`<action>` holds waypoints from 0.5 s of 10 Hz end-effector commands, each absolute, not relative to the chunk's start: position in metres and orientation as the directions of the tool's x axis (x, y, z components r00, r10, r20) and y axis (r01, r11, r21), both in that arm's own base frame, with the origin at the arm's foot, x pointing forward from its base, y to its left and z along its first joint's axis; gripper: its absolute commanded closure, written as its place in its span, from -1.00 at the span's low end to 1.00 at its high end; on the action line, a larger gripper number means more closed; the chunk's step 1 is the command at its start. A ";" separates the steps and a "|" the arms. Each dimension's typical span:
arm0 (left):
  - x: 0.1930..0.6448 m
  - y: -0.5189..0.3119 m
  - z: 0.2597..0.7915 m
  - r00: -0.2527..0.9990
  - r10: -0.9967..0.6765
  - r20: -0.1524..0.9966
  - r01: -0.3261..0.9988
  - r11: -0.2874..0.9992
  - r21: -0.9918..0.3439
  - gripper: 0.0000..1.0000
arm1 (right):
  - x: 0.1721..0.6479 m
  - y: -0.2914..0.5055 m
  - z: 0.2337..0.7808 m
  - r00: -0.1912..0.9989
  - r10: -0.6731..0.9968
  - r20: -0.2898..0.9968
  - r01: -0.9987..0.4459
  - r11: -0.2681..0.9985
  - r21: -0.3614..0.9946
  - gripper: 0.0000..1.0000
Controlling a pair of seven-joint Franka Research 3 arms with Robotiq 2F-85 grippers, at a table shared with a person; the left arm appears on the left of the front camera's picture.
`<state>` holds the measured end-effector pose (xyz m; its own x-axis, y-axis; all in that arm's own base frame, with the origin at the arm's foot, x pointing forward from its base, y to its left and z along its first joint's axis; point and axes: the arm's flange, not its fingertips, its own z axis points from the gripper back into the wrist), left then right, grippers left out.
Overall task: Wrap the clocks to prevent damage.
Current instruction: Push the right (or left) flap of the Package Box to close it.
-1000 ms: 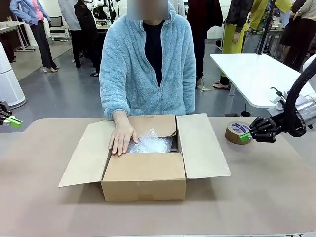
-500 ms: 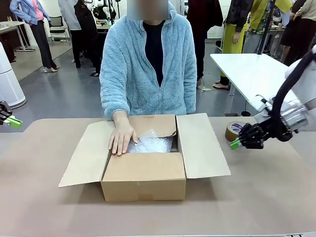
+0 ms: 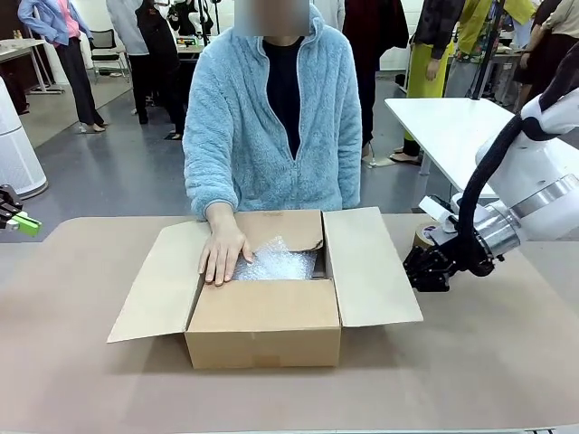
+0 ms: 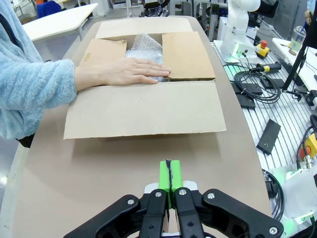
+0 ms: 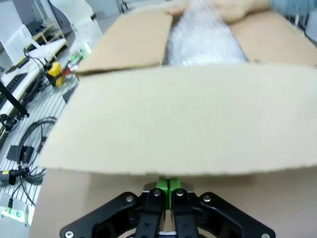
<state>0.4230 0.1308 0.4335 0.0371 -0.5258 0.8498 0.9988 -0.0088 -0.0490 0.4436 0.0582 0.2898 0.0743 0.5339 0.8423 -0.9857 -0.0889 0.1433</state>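
Observation:
The clocks, a whitish bundle in clear bubble wrap (image 3: 276,262), lie inside the open brown cardboard box (image 3: 262,316). The person's hand (image 3: 222,253) rests flat on the bundle's left side and the box's left flap. My right gripper (image 3: 418,274) is shut and hangs low just beside the outer edge of the box's right flap (image 3: 369,267). In the right wrist view the shut green pads (image 5: 168,185) sit right under that flap's edge (image 5: 188,124), with the bundle (image 5: 203,42) beyond. My left gripper (image 3: 25,221) is shut at the table's far left, its pads (image 4: 169,177) pointing at the box (image 4: 143,106).
A brown tape roll (image 3: 422,237) stands on the table behind my right gripper, mostly hidden by it. The box's left flap (image 3: 154,280) spreads out over the table. A white table (image 3: 461,136) stands behind on the right. Cables and equipment (image 4: 257,89) lie off the table's near edge.
My right gripper has swung left and down from beside the tape roll to the edge of the box's right flap. The person's hand and my left gripper have stayed still.

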 end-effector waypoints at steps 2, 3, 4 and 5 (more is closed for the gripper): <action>0.422 0.131 0.434 0.037 -0.506 0.862 0.999 -0.001 -0.044 0.99 | 0.446 0.062 0.290 0.034 0.353 0.935 -0.989 -0.125 0.083 0.98; 0.422 0.131 0.434 0.037 -0.506 0.862 0.999 -0.001 -0.044 0.99 | 0.446 0.064 0.289 0.040 0.286 0.957 -0.991 -0.113 0.075 0.98; 0.422 0.131 0.434 0.037 -0.506 0.862 0.999 -0.001 -0.044 0.99 | 0.446 0.068 0.288 0.041 0.238 0.970 -0.992 -0.109 0.069 0.98; 0.422 0.131 0.434 0.037 -0.506 0.862 0.999 -0.001 -0.044 0.99 | 0.447 0.073 0.289 0.038 0.201 0.979 -0.993 -0.104 0.060 0.98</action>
